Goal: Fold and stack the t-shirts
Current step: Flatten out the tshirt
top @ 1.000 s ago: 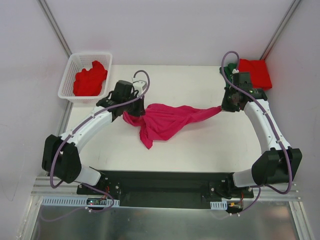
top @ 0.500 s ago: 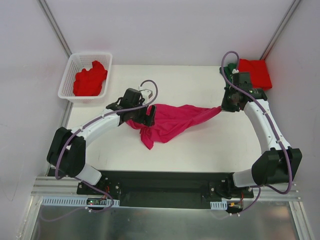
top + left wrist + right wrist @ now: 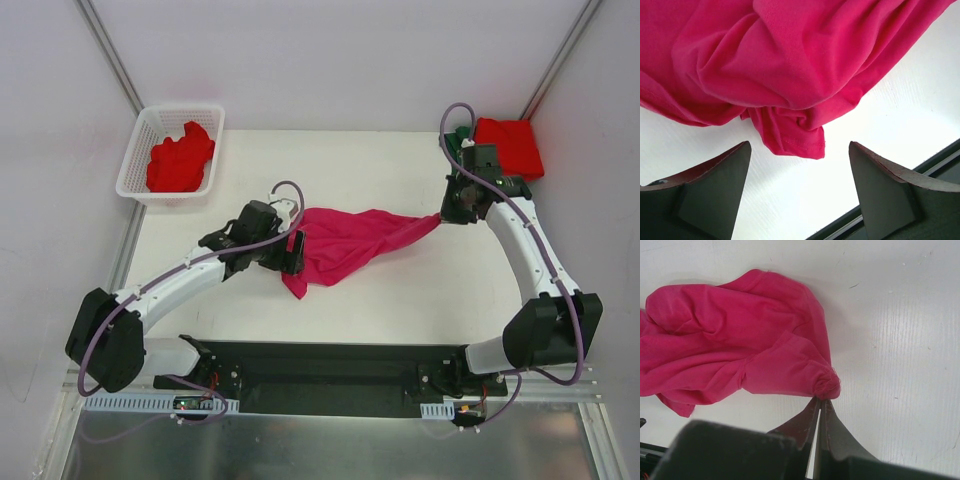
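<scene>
A magenta-pink t-shirt (image 3: 345, 243) lies bunched across the middle of the table, its right end drawn out to a point. My right gripper (image 3: 820, 401) is shut on that pinched tip of the shirt (image 3: 827, 386). My left gripper (image 3: 799, 150) stands open just off the shirt's lower left hem (image 3: 795, 142), with nothing between its fingers. In the top view the left gripper (image 3: 293, 253) sits at the shirt's left edge. A red t-shirt (image 3: 182, 157) lies crumpled in the basket. A folded red t-shirt (image 3: 510, 146) rests at the back right with a dark green one (image 3: 459, 137) peeking out beside it.
A white lattice basket (image 3: 140, 145) stands at the table's back left corner. The black mounting rail (image 3: 330, 365) runs along the near edge. White walls close in on three sides.
My left gripper has let go of the shirt's left end, opened, and moved nearer along the shirt. The shirt's left side has slumped. The right arm has stayed still.
</scene>
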`<control>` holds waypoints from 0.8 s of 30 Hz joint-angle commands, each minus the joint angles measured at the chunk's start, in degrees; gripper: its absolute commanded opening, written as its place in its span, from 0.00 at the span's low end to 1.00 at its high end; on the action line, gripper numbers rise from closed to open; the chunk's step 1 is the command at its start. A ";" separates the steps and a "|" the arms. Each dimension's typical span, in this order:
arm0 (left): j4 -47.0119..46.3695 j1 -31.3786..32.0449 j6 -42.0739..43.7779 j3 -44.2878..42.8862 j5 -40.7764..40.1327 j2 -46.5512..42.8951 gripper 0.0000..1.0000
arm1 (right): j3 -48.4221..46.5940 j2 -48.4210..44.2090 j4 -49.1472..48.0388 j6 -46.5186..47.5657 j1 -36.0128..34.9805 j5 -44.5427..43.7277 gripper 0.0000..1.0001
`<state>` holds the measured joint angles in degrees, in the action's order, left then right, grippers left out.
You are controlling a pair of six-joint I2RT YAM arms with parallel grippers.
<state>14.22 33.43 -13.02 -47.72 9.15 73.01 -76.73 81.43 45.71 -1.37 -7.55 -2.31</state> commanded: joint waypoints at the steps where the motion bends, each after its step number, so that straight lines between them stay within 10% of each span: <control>1: -0.59 1.72 -2.80 1.32 -3.43 -0.68 0.78 | -1.93 0.22 -0.36 0.14 -0.62 0.55 0.01; 11: -8.67 2.08 -3.59 4.57 -5.02 4.15 0.53 | -1.93 0.05 -0.10 0.49 -0.62 0.11 0.01; 24: -13.51 2.16 -1.93 4.66 -7.30 8.72 0.44 | -2.02 0.05 0.08 0.58 -0.71 0.37 0.01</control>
<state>3.62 34.94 -15.81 -42.89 3.99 80.90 -76.73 81.84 45.71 -1.34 -7.88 -2.15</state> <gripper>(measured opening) 0.474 0.018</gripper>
